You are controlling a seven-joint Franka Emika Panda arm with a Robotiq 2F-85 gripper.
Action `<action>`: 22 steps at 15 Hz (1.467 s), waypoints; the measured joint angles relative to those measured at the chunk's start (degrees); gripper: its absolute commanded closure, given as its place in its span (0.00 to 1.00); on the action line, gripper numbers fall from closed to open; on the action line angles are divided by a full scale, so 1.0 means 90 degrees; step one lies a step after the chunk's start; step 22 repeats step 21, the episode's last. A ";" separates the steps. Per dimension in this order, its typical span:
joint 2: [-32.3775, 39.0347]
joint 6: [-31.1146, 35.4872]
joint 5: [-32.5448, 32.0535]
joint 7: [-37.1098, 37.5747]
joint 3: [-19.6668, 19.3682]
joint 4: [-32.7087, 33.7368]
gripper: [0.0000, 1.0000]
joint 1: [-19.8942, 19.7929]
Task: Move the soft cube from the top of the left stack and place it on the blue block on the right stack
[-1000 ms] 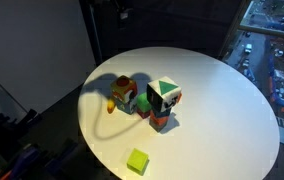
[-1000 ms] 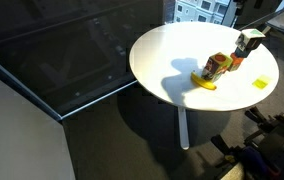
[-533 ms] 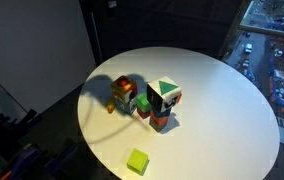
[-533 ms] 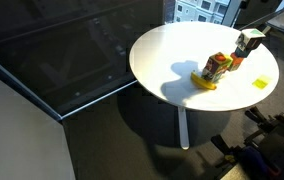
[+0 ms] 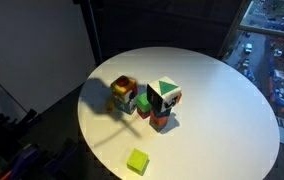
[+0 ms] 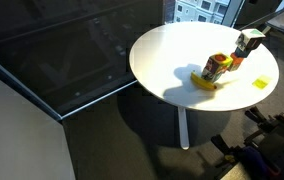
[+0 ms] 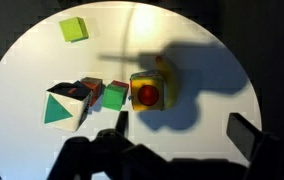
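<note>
Wide-open claw up high; soft cube sits atop right stack, apart from left stack.

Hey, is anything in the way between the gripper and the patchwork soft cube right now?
Nothing visible does. In the wrist view the open gripper hangs above the table, and the soft cube lies uncovered; the green block sits off to its side, not over it.

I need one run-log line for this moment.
gripper: open, empty | soft cube: resting on right stack | left stack: beside it
</note>
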 measured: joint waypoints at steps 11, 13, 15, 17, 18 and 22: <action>-0.0672 -0.0024 -0.0017 -0.0164 0.0004 -0.0800 0.00 0.0000; -0.0712 -0.0021 -0.0043 -0.0164 0.0007 -0.0853 0.00 0.0000; -0.0726 -0.0020 -0.0045 -0.0164 0.0009 -0.0873 0.00 0.0000; -0.0730 -0.0019 -0.0046 -0.0164 0.0011 -0.0878 0.00 0.0000; -0.0731 -0.0019 -0.0046 -0.0164 0.0011 -0.0880 0.00 0.0000; -0.0734 -0.0019 -0.0046 -0.0164 0.0012 -0.0882 0.00 0.0000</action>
